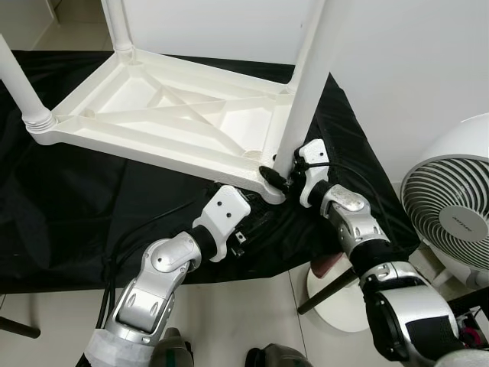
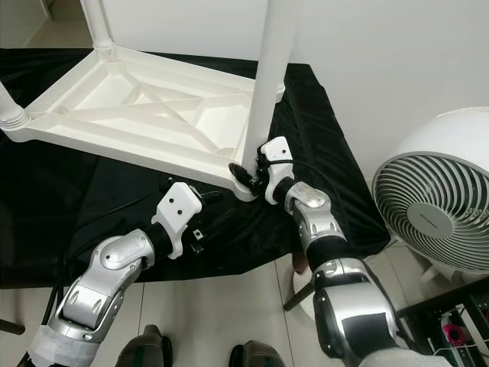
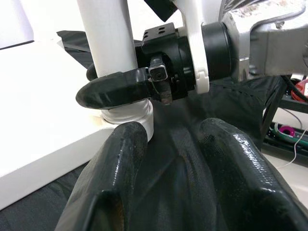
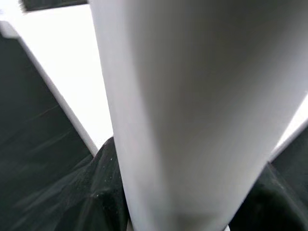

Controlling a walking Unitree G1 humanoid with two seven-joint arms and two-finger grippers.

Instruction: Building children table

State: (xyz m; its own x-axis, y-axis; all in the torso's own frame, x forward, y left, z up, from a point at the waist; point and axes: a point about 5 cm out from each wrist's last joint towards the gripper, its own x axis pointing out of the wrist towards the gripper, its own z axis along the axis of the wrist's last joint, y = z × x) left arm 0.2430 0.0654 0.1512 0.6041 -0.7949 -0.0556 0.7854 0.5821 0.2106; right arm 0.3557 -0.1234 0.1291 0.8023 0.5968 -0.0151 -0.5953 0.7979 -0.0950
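A white plastic children's table (image 1: 153, 122) lies upside down on a black cloth (image 1: 69, 214), with legs standing up at three of its corners. My right gripper (image 1: 280, 174) is shut around the foot of the near-right leg (image 1: 309, 76), where it meets the corner socket. One black finger (image 3: 115, 89) curls round that leg in the left wrist view, and the leg (image 4: 192, 110) runs up the middle of the right wrist view. My left gripper (image 3: 173, 159) is open just in front of that same corner, low over the cloth, holding nothing.
A white fan (image 1: 451, 214) stands on the floor at the right. Near my right arm there is a round white base (image 1: 336, 294) with a dark rod. Black cables (image 1: 130, 237) trail across the cloth at the left. A white wall rises behind.
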